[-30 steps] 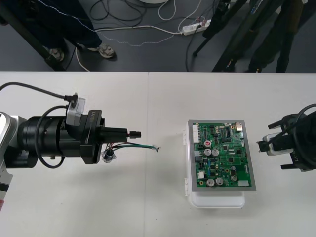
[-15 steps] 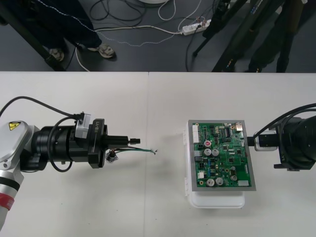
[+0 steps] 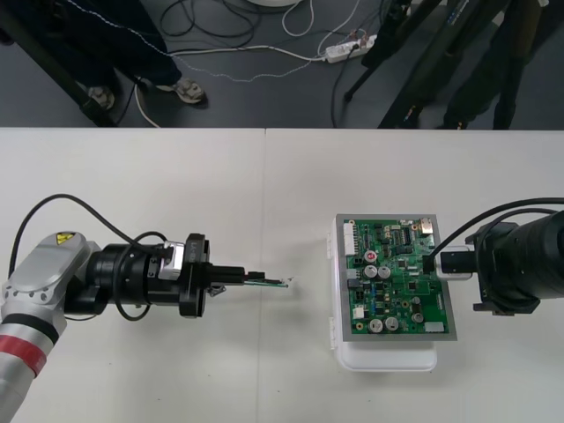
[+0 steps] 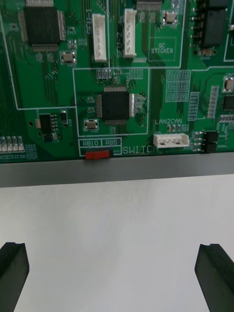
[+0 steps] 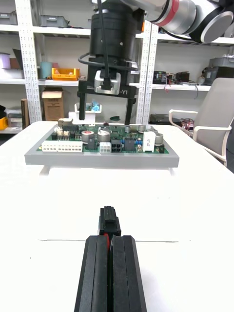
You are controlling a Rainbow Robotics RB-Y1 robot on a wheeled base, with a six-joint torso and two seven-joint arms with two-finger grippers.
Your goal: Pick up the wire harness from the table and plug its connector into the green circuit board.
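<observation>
The left tool lies low over the table, left of the middle, and points toward the board. Its two black fingers are pressed close together on the harness. In the left wrist view the small black plug sticks out just past the fingertips, with a sliver of red showing between them. From the front, thin wires, one of them green, reach beyond the fingertips toward the board. They end well apart from it, and bare table lies between.

The board sits on its white base at the right of the table, with a grey frame around its edge. The plug is not in the board.

The right tool comes in from the right and hangs over the board's right edge. Its fingers stand wide apart and hold nothing; between them the right wrist view looks down on the board's edge and a pale surface. In the left wrist view it hangs spread over the far side of the board.
</observation>
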